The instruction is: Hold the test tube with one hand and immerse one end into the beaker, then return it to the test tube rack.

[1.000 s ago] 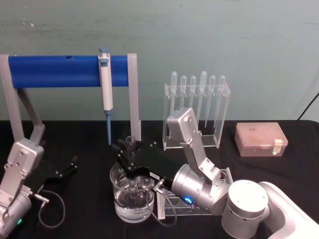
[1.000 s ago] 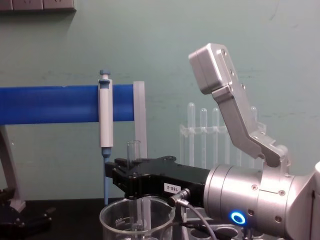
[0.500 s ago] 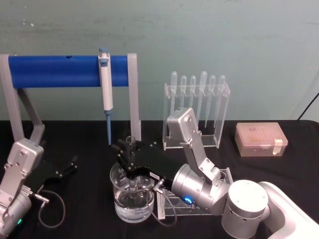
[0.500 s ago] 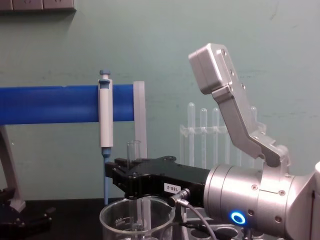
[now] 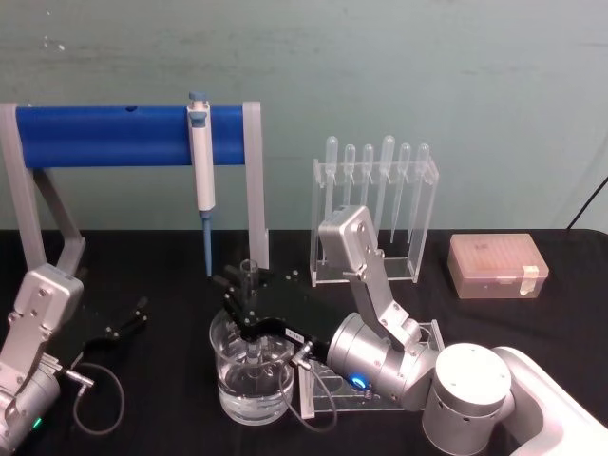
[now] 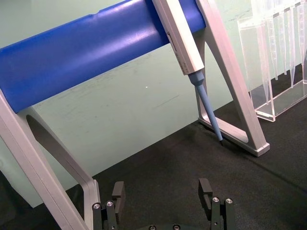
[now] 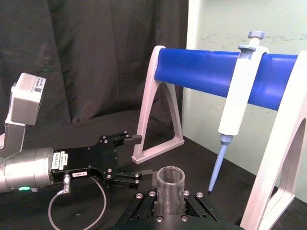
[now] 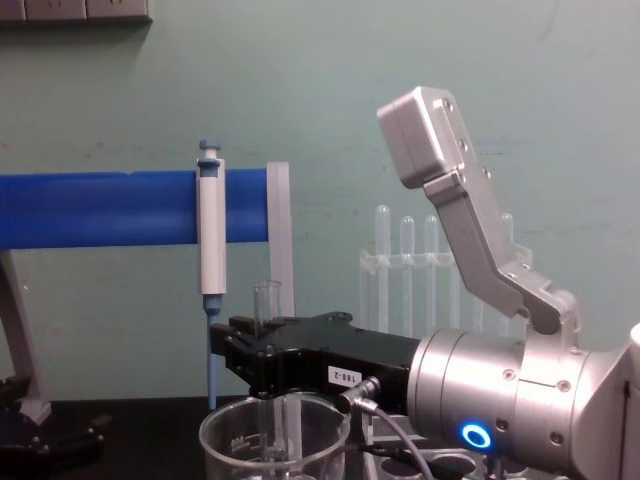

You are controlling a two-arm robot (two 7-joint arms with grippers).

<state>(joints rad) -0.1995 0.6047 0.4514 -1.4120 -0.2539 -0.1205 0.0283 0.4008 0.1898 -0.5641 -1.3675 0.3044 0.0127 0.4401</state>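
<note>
One test tube (image 5: 249, 275) is standing in one beaker (image 5: 252, 394). Six pipettes (image 5: 388, 157) are hanging in one clear rack (image 5: 429, 218) at one o'clock. One pipettor (image 5: 201, 171) is hanging on one blue stand (image 5: 104, 136) at eleven o'clock. One pinkish box (image 5: 498, 266) is sitting at two o'clock.

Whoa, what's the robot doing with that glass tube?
The right gripper is shut on the test tube, holding it upright with its bottom end down inside the beaker, which has clear liquid in it. The left gripper is held open above the black table off to the left, doing nothing.
</note>
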